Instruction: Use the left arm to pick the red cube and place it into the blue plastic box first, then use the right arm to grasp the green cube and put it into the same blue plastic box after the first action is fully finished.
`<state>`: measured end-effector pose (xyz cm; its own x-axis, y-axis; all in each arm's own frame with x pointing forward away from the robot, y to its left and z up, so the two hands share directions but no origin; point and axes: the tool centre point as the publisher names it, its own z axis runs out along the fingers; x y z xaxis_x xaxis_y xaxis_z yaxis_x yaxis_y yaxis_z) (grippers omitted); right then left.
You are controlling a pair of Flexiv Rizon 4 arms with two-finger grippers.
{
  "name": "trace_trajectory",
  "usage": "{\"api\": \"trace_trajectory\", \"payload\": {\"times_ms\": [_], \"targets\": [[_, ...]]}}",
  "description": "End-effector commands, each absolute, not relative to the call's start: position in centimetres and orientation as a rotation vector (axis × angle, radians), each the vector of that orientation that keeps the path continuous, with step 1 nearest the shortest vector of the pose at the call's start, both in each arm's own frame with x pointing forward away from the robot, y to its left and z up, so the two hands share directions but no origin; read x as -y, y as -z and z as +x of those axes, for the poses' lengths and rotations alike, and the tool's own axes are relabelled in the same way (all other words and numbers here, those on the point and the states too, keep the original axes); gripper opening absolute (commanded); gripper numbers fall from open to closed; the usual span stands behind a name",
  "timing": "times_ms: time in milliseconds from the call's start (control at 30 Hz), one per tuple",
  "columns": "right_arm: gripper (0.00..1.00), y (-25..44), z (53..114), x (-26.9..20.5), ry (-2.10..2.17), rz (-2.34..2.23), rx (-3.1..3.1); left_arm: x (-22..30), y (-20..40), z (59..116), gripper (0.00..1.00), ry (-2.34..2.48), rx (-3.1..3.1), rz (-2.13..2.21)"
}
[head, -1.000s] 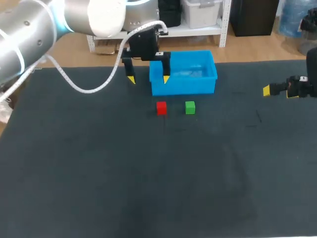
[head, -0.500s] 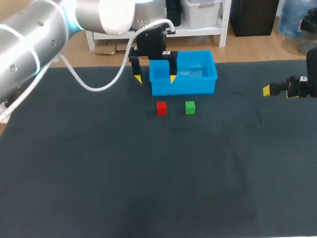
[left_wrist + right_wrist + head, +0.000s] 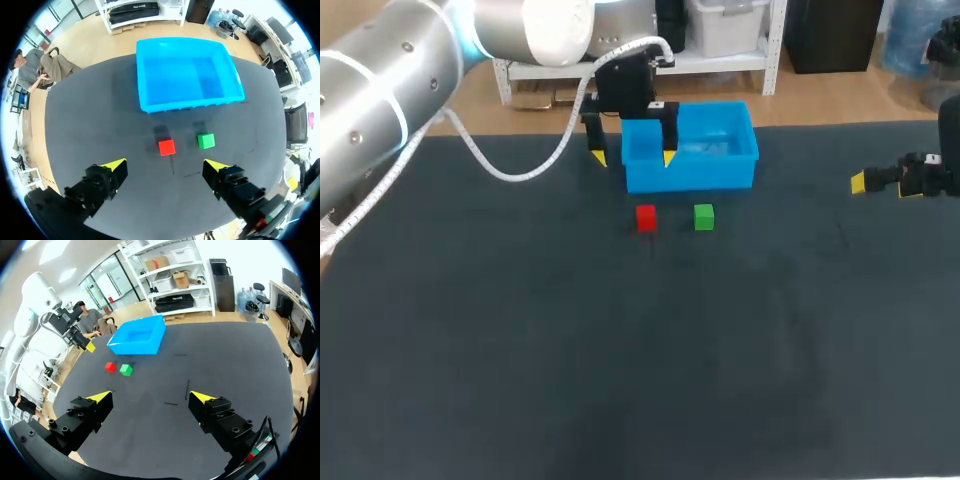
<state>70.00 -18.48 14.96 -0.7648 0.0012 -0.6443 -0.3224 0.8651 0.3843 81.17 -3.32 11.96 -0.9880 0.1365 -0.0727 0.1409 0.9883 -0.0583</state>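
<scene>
Left end effector [image 3: 633, 158] slid rightward, wide open, empty; its wrist view centres the red cube [image 3: 166, 147].

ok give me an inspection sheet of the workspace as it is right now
surface: dark table, a few faint marks
job's things: red cube and green cube side by side, apart, in front of the blue plastic box; no cube in the box
clutter: nothing seen
end effectors: left end effector open, raised, cubes ahead of it; right end effector open, at the table's right side, holding nothing
cables: white cable in a loop beside the left end effector, clear of the cubes
surroundings: nothing seen reaching over the table
</scene>
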Motion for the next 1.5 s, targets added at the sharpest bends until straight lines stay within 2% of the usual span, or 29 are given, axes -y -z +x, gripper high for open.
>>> {"api": "trace_trajectory", "payload": {"times_ms": [33, 800, 1500], "targets": [[1.00, -15.0, 70.0, 18.5, -0.636, -0.231, -2.372, 3.5, -12.1, 81.7, 1.00, 0.091, -3.075, 0.218], [1.00, -15.0, 70.0, 18.5, -0.636, -0.231, -2.372, 3.5, -12.1, 81.7, 1.00, 0.091, -3.075, 0.218], [1.00, -15.0, 70.0, 18.5, -0.636, -0.231, -2.372, 3.9, -9.7, 80.4, 1.00, 0.054, -3.147, 0.206]]}}
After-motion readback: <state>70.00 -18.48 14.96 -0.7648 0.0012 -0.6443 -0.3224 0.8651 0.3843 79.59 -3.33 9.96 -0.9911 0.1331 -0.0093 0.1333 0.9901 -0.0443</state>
